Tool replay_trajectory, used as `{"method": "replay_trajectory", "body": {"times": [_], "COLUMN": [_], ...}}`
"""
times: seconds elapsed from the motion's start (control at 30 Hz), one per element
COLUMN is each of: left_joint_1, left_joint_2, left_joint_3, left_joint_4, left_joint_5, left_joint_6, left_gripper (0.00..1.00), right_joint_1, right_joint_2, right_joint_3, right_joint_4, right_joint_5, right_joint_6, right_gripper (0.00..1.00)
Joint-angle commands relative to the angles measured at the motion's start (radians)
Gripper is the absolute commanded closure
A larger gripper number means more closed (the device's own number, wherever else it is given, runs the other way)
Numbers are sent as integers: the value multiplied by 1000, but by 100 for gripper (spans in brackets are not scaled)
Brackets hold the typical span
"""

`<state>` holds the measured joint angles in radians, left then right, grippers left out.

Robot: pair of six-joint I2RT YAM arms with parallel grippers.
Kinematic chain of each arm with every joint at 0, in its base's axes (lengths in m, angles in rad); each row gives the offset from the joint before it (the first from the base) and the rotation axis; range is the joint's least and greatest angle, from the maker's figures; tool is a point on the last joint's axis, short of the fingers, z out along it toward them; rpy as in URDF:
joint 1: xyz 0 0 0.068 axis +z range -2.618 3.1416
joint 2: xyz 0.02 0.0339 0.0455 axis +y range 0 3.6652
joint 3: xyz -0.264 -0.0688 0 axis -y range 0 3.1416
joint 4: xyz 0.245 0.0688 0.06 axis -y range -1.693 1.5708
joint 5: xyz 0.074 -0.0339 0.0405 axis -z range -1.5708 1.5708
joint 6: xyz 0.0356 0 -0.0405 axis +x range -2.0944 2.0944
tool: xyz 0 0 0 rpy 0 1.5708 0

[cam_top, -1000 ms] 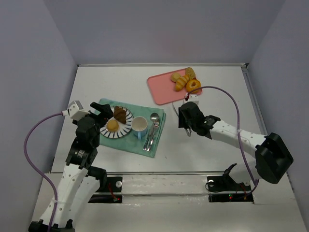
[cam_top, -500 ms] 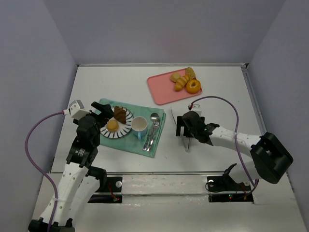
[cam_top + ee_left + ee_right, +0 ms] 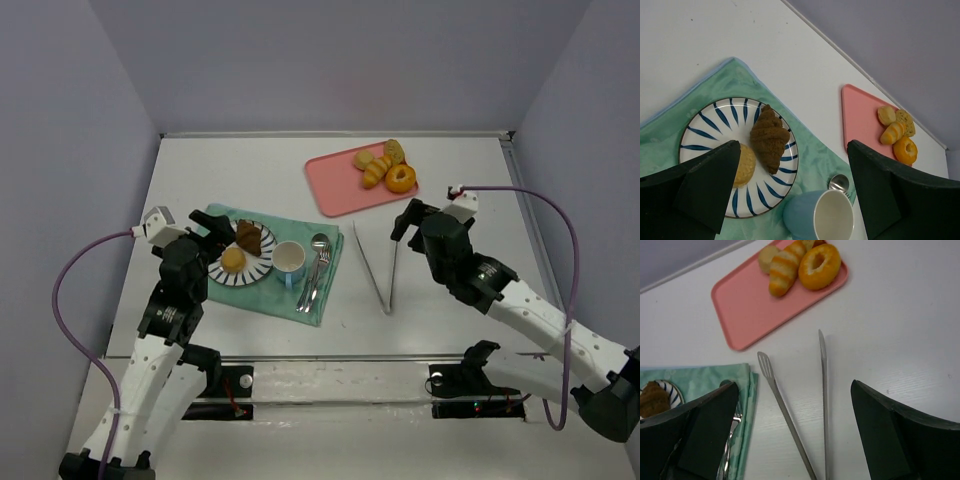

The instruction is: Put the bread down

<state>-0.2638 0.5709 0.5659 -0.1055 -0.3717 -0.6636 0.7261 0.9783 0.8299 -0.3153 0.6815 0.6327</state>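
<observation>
Lilac-grey walls [image 3: 330, 60] close in a white worktop [image 3: 450, 170], seen from above. Left of centre in that view lies a green cloth [image 3: 265, 298], and on it a blue-striped plate [image 3: 705, 130] carries both pieces of bread: the round golden bun [image 3: 233, 261] on the lower part of the plate, and the dark brown pastry [image 3: 248, 238] just above it, the two touching or nearly so. Right of the plate, also on the cloth, stands a blue cup [image 3: 289, 260], with a spoon [image 3: 319, 243] and a fork [image 3: 312, 285] side by side beyond it. Toward the upper middle of the frame sits a pink tray [image 3: 335, 180] holding an orange ring donut [image 3: 401, 177], a pale croissant [image 3: 377, 170] and some other small rolls. Metal tongs [image 3: 393, 270] lie flat on the bare worktop below the tray, spread in a V. The left arm [image 3: 165, 310] reaches to the left edge of the plate; its jaws stand wide apart with nothing between them. The right arm [image 3: 520, 305] sits right of the tongs, its jaws also spread wide and holding nothing, raised above the tongs.
</observation>
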Motion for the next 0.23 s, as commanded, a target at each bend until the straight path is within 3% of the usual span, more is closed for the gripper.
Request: {"method": "replay_trajectory", "body": {"times": [0.0,0.2], "left_joint_1": [0,0], "left_joint_2": [23,61], "left_joint_3": [49,51], "left_joint_4": [47,63], "left_joint_5": [-32,-16], "left_joint_6": [10,2], "left_gripper": [1,1], "right_joint_1": [3,3], "right_joint_2": [-69,-113], "right_joint_3": [15,-29], "right_joint_4": [-64,-65], "right_joint_5": [202,251], "right_joint_6": [105,76], "right_gripper": [0,0]}}
